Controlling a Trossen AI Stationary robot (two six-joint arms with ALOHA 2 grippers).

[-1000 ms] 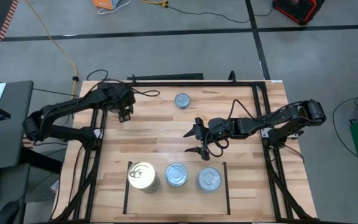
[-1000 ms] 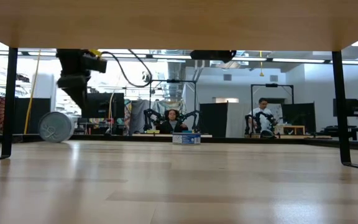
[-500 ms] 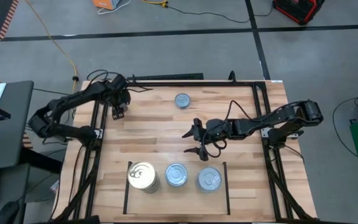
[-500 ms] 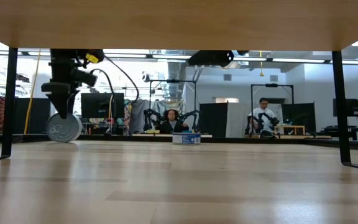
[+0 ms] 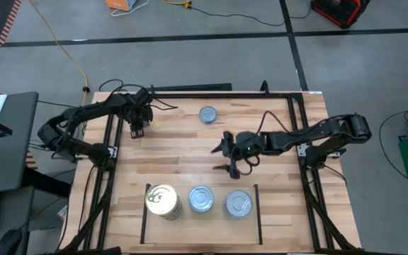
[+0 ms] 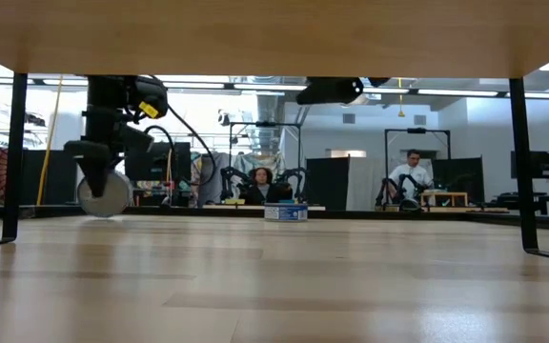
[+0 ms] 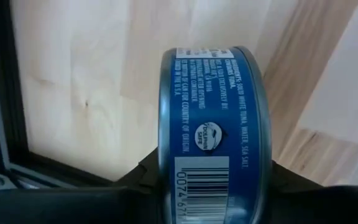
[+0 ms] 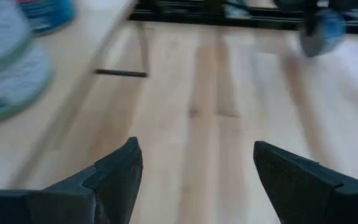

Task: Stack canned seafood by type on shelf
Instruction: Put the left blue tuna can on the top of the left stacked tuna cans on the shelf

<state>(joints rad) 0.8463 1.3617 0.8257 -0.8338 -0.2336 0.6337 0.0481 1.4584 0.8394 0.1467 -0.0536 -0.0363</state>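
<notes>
Now, line by line.
Left gripper (image 5: 137, 129): mine, at the table's far left corner, just inside the black frame (image 5: 112, 142); my fingers are clamped on a blue tin (image 7: 213, 130).
Blue tin: held on edge between my left fingers, label and barcode toward the wrist camera; in the low view it is a silver disc (image 6: 104, 193) right at the table (image 6: 274, 276) surface, though I cannot tell if it touches the wood.
Right gripper (image 5: 231, 152): mine too, mid-table, fingers (image 8: 120, 171) spread wide with nothing between them, only bare planks ahead.
Loose tin (image 5: 207, 115): lies flat near the far edge, alone, between my two grippers and well apart from both.
Shelf (image 5: 257, 212): the black-lined patch at the near edge.
Gold stack (image 5: 163, 201): at the shelf's left end.
Silver stacks: one in the middle (image 5: 201, 199), one at the right (image 5: 237, 205), all three side by side.
Background: two people, one seated and one standing, far behind the table (image 6: 261, 187).
</notes>
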